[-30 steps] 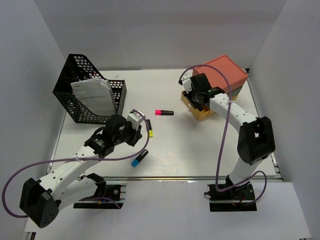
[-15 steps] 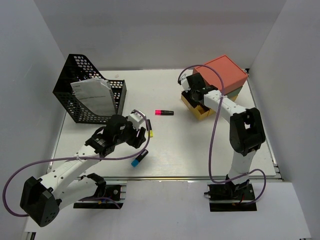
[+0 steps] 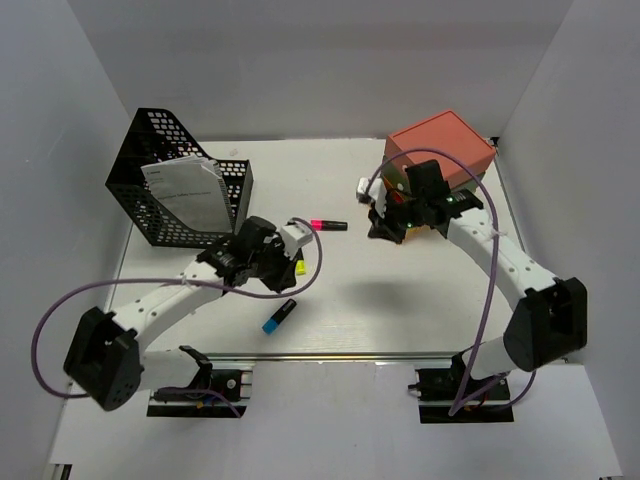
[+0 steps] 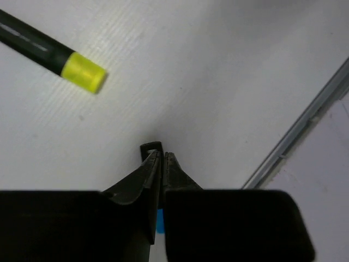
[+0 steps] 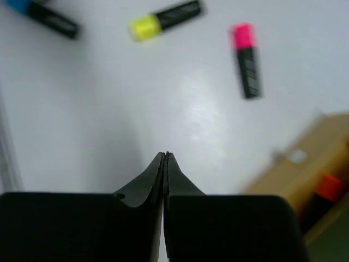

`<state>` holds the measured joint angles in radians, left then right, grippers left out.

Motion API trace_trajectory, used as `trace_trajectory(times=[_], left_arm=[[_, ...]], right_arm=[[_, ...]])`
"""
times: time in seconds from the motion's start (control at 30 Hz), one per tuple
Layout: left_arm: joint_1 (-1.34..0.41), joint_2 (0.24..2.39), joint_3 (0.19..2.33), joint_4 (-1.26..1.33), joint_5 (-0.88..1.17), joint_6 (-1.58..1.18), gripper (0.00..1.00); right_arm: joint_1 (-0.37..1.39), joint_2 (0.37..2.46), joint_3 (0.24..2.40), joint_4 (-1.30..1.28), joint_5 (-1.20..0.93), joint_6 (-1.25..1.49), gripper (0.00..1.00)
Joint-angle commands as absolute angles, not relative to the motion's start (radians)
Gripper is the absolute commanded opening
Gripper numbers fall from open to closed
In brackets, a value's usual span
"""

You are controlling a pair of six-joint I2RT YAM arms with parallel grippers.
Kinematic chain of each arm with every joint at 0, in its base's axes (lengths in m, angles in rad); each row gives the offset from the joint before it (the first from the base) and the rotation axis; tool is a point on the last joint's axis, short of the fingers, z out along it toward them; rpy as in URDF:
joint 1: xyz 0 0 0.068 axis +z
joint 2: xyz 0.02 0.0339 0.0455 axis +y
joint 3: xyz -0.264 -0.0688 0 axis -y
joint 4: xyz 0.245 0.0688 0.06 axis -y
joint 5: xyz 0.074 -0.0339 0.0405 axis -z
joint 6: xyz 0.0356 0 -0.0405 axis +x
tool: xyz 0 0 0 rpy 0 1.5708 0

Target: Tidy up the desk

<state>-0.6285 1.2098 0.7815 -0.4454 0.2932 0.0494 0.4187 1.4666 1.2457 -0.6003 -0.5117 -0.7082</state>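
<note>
White desk [image 3: 400, 290] lying wide under both arms.
Mesh basket [image 3: 150, 170] stands far left on it and drawer box [image 3: 445, 145] far right; left gripper [image 4: 162, 155] and right gripper [image 5: 165, 157] have fingers pressed together, empty; pink marker [image 3: 328, 225], yellow marker [image 3: 299, 267] and blue marker [image 3: 279, 316] lie apart mid-desk.

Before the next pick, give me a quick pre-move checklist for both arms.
1. left gripper empty: ok, jaws together on nothing.
2. left gripper ready to grasp: not ok, needs opening.
3. yellow highlighter free on the desk: ok, lies apart from the fingers.
4. right gripper empty: ok, shut on nothing.
5. pink highlighter and blue highlighter unobstructed: ok.
6. drawer box open for drop-off: cannot tell, arm covers it and the wrist view is blurred.
</note>
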Motion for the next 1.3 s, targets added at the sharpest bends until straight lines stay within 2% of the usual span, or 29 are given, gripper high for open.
trace_trajectory(times=[0.0,0.07,0.1,0.17,0.2,0.3,0.43,0.7,0.83,0.93,0.97,1.07,1.1,1.17,1.27], left_arm=[[-0.641,1.287,0.873,-0.607,0.417,0.095,0.19],[-0.653,1.325,0.912,-0.681,0.388,0.086,0.28],[-0.653,1.330,0.920,-0.696,0.374,0.084,0.36],[-0.666,1.335,0.939,-0.742,0.306,0.065,0.47],[-0.675,1.341,0.942,-0.765,0.287,0.060,0.58],[-0.698,1.388,0.960,-0.791,0.206,0.038,0.72],[-0.744,1.491,0.966,-0.807,0.132,0.012,0.78],[-0.833,1.631,0.956,-0.778,-0.058,-0.069,0.78],[-0.864,1.652,0.947,-0.753,-0.104,-0.100,0.70],[-0.873,1.672,0.953,-0.761,-0.150,-0.117,0.46],[-0.873,1.674,0.954,-0.765,-0.159,-0.118,0.27],[-0.882,1.640,0.985,-0.772,-0.209,-0.143,0.05],[-0.882,1.620,0.997,-0.770,-0.210,-0.155,0.00],[-0.882,1.532,1.043,-0.732,-0.180,-0.166,0.00],[-0.858,1.387,1.069,-0.549,-0.020,-0.237,0.00]], right_arm=[[0.413,1.436,1.155,-0.791,-0.923,-0.926,0.00],[0.408,1.395,1.087,-0.738,-0.965,-0.922,0.04],[0.407,1.381,1.068,-0.726,-0.968,-0.907,0.06],[0.397,1.346,1.054,-0.716,-0.959,-0.908,0.10],[0.385,1.330,1.048,-0.710,-0.960,-0.893,0.10],[0.364,1.278,1.019,-0.675,-0.980,-0.878,0.14],[0.331,1.235,1.006,-0.663,-0.988,-0.868,0.15],[0.243,1.103,0.968,-0.569,-1.006,-0.782,0.16],[0.216,1.063,0.950,-0.541,-1.034,-0.765,0.16],[0.196,1.058,0.950,-0.548,-1.051,-0.767,0.16],[0.189,1.055,0.950,-0.548,-1.055,-0.765,0.16],[0.170,1.048,0.950,-0.551,-1.069,-0.765,0.15],[0.167,1.040,0.950,-0.551,-1.069,-0.762,0.15],[0.152,1.026,0.940,-0.496,-1.051,-0.730,0.15],[0.137,0.957,0.855,-0.295,-0.867,-0.490,0.00]])
